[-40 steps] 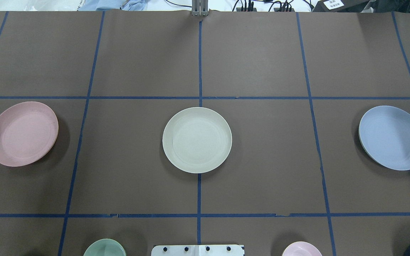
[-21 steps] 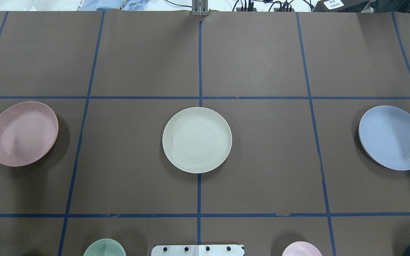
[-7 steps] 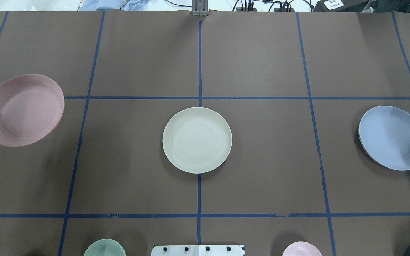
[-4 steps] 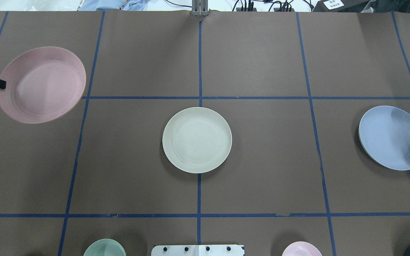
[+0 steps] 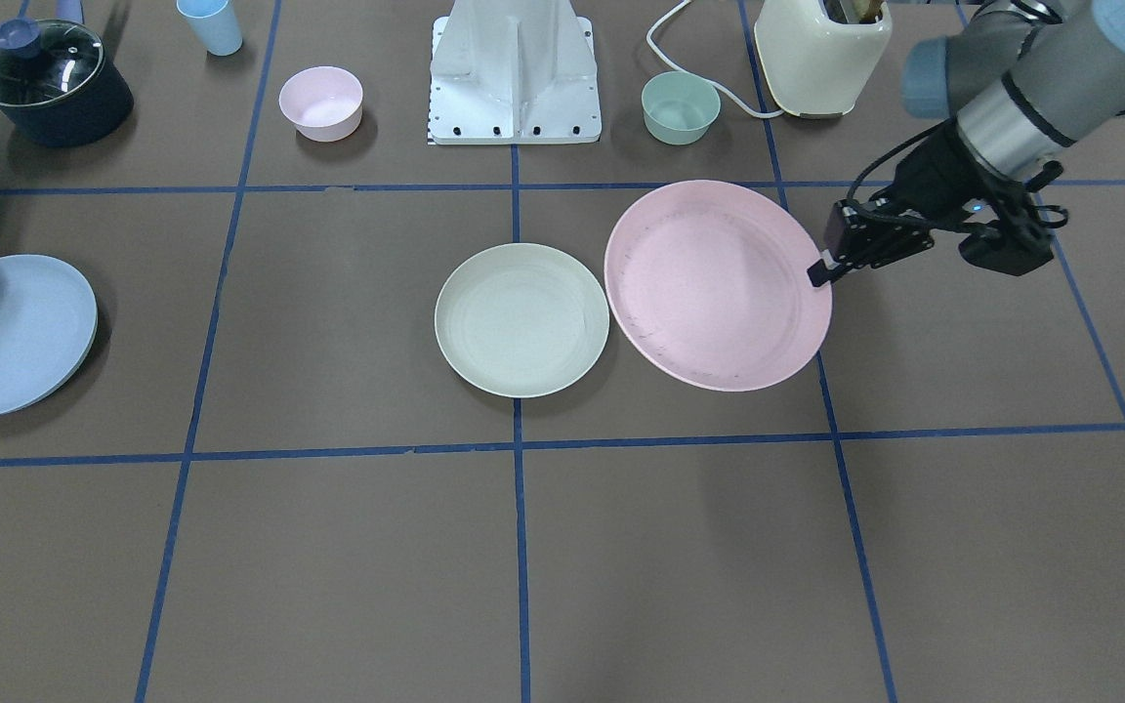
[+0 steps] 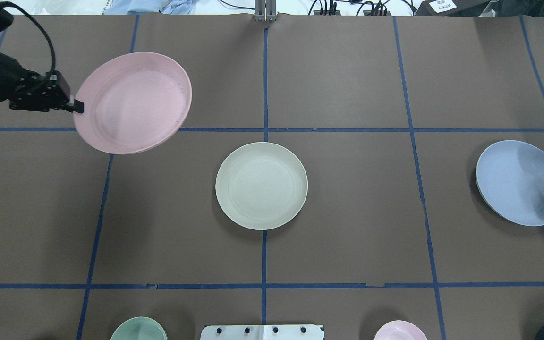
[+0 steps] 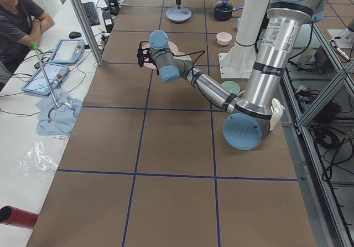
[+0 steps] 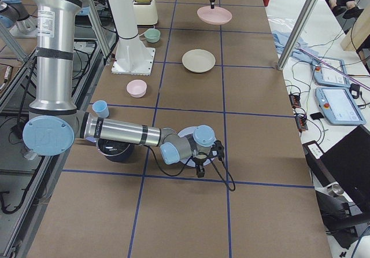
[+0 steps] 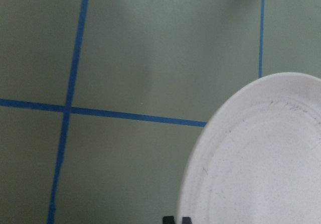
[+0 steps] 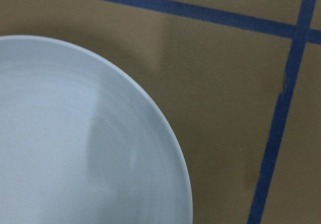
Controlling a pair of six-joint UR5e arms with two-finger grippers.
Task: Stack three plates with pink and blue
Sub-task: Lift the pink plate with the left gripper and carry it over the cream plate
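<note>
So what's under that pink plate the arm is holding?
Only brown table with blue tape lines; the left gripper holds the pink plate aloft. The cream plate lies beside, not beneath. Its underside is hidden.

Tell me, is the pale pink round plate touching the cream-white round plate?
Apart: the overhead view shows bare brown table between the pale pink plate and the cream-white plate.

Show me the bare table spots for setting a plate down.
Bare: the stretch between cream plate and blue plate, and the whole operators' row past them. Crowded: the base edge, with pink bowl, green bowl, pot, cup, toaster. The left gripper holds pink plate aloft.
</note>
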